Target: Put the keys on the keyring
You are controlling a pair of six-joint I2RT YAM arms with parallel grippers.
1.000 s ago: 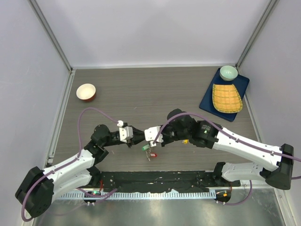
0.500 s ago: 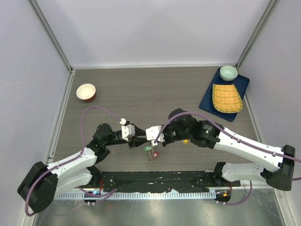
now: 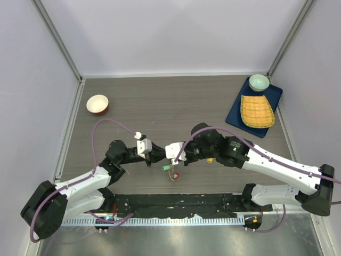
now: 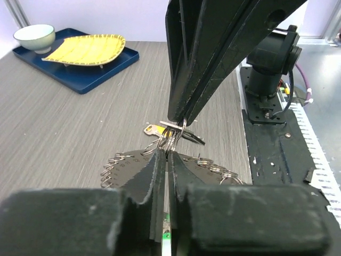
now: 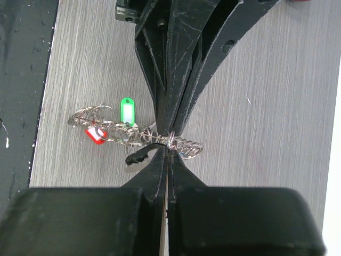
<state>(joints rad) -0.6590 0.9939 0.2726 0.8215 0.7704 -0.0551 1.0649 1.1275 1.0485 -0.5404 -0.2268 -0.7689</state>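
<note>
The keyring [image 5: 114, 133] is a bunch of thin silver rings hanging well above the table between the two arms, with a green tag [image 5: 126, 111], a red tag [image 5: 96, 133] and a black key [image 5: 139, 154]. In the top view the keys [image 3: 170, 170] dangle below the point where the fingertips meet. My right gripper [image 5: 168, 146] is shut on the ring wire from one side. My left gripper [image 4: 169, 154] is shut on the same spot from the opposite side, tip to tip with the right. A yellow-tagged key [image 4: 154, 129] lies on the table beneath the right arm.
A red-and-white bowl [image 3: 97, 104] stands at the far left. A blue tray [image 3: 234, 114] at the far right carries a yellow woven dish [image 3: 257, 111] and a pale green bowl [image 3: 259, 82]. A black base strip [image 3: 176, 205] runs along the near edge. Walls enclose three sides.
My left gripper loosened for a moment and closed again on the ring, edging slightly toward the right gripper. The hanging keys shifted a little. The right gripper stayed shut.
</note>
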